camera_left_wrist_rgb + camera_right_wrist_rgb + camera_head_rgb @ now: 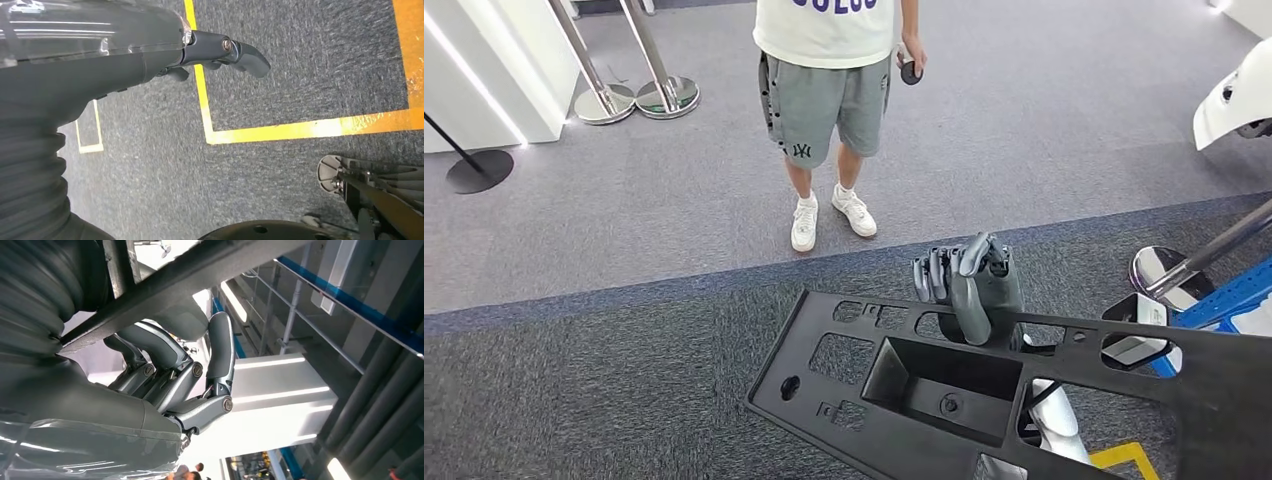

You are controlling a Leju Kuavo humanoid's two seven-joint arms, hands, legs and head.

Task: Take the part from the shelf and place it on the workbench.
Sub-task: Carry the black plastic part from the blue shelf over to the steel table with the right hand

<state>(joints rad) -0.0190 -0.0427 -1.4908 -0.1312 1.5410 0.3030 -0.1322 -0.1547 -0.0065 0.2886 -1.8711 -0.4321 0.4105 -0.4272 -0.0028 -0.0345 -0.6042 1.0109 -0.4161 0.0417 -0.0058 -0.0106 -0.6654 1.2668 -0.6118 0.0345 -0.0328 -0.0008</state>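
**Part in hand, workbench not yet found**

I had the part (1024, 390), a long black plastic panel with cut-outs and a recessed tray, carried flat in front of the robot. My right hand (972, 285) gripped its far edge, thumb over the top and fingers (165, 365) curled under the rim. The left hand (220, 52) hung by the robot's side over the carpet; I could not tell how far open it was, though nothing showed in it. I judged this the carry step. The next move called for turning until the workbench came into sight, keeping the panel level.

Below lay grey carpet (624, 380) with yellow floor tape (300, 131). A person (829, 110) stood just ahead beside chrome stanchion bases (636, 100), and a blue frame (1229, 295) sat to the right
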